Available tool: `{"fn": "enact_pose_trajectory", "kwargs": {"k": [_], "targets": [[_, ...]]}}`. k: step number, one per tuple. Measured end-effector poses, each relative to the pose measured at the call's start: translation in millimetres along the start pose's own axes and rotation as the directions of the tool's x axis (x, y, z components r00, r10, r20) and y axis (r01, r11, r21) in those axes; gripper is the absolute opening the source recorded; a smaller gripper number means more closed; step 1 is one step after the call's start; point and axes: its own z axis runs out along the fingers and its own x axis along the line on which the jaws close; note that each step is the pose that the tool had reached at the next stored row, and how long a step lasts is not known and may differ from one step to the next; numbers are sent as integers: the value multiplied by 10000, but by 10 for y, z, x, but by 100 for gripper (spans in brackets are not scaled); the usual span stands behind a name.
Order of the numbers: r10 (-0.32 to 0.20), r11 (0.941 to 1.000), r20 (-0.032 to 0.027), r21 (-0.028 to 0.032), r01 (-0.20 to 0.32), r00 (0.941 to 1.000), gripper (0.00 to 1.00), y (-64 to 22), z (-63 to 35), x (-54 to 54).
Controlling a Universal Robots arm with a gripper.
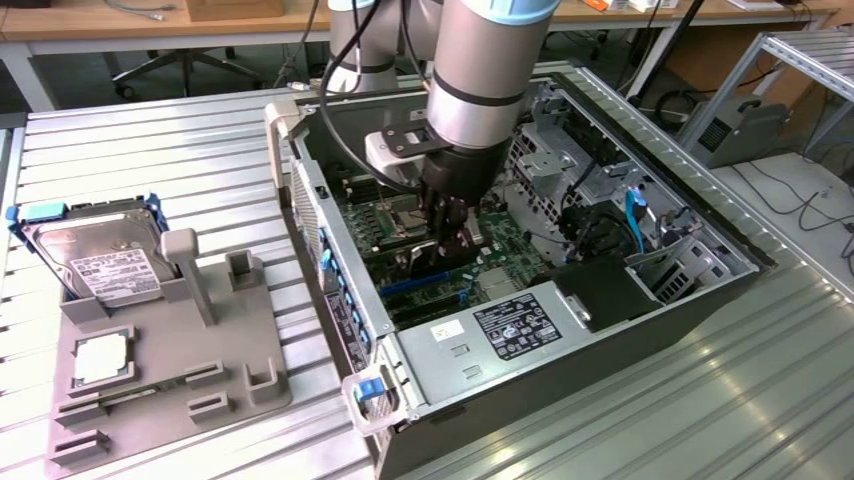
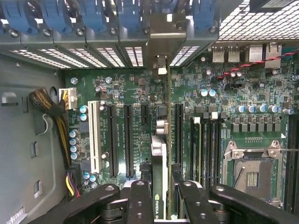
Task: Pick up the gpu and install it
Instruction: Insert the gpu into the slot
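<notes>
The gpu [image 2: 159, 161], held upright and edge-on, stands over the long slots of the motherboard [image 2: 126, 98] inside the open computer case [image 1: 400, 385]. The gripper [image 1: 451, 235] is closed on it, one finger against each face. At the exterior view's left, beside the case, a grey tray [image 1: 200, 350] carries a hard drive [image 1: 100, 265] and a small square chip [image 1: 100, 358].
</notes>
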Motion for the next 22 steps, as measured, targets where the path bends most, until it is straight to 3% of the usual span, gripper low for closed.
{"fn": "enact_pose_trajectory", "kwargs": {"k": [22], "targets": [[5, 10000, -44, 1, -5, 10000, 27, 23, 22, 1]]}}
